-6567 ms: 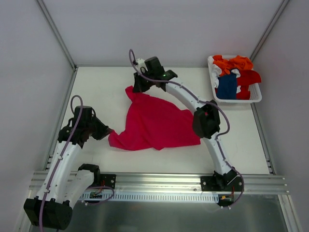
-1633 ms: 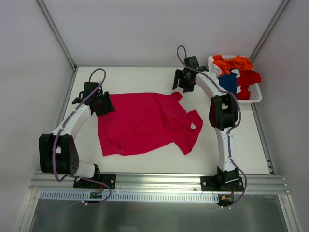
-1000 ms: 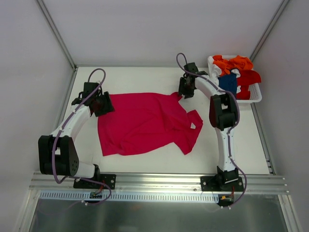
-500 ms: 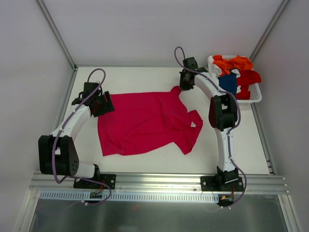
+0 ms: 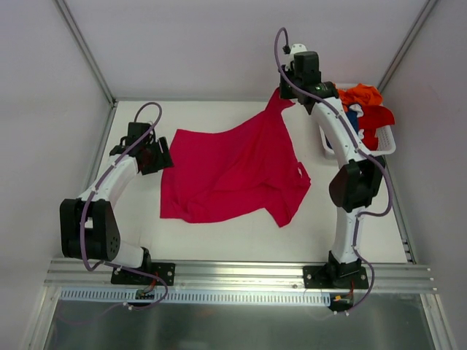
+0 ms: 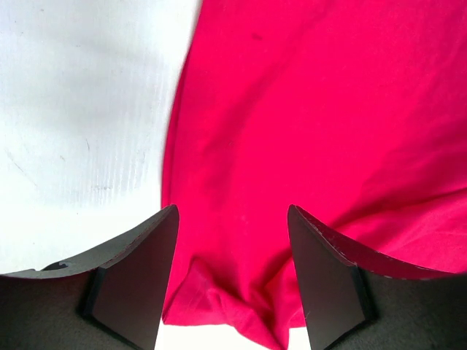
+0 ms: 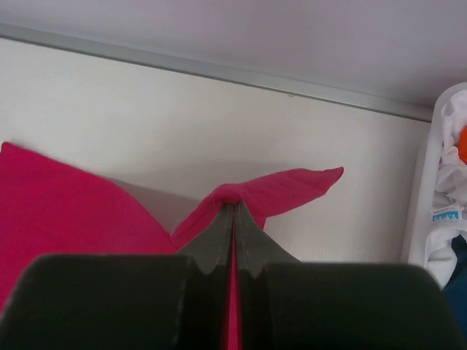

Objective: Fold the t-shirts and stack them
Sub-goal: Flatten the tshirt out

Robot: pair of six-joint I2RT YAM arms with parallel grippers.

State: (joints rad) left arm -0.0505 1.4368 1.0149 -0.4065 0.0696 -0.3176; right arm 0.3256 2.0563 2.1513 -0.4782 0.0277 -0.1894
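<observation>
From the top view, the right gripper [image 5: 284, 93] is up at the far edge of the table [image 5: 219, 240], pressed together on a corner of the crimson-pink t-shirt [image 5: 233, 171]. That corner is lifted into a peak, and the rest of the shirt drapes down and lies rumpled across the middle of the table. The left gripper [image 5: 162, 157] sits at the shirt's left edge with its jaws spread and nothing in them. Over on the right, the basket [image 5: 387, 149] holds the orange t-shirt [image 5: 361, 95] and the red t-shirt [image 5: 376, 117], partly behind the right arm.

On to the left wrist view. The 2 fingers [image 6: 131, 277] stand wide apart, with a bunched bit of pink cloth lying below and between them and bare table off to the left. Whether the pads touch the cloth can't be told from here.

Now the right wrist view. The jaws are clamped flat together, with a thin ridge of pink fabric pinched between them and a loose flap sticking out to the right. The basket rim shows at the right edge.

This shirt looks light, limp and easy to wrinkle, and it sags wherever it isn't held. It is best taken at corners, hems or shoulder seams, with 1 pinch on each side, so it hangs flat before any fold.
</observation>
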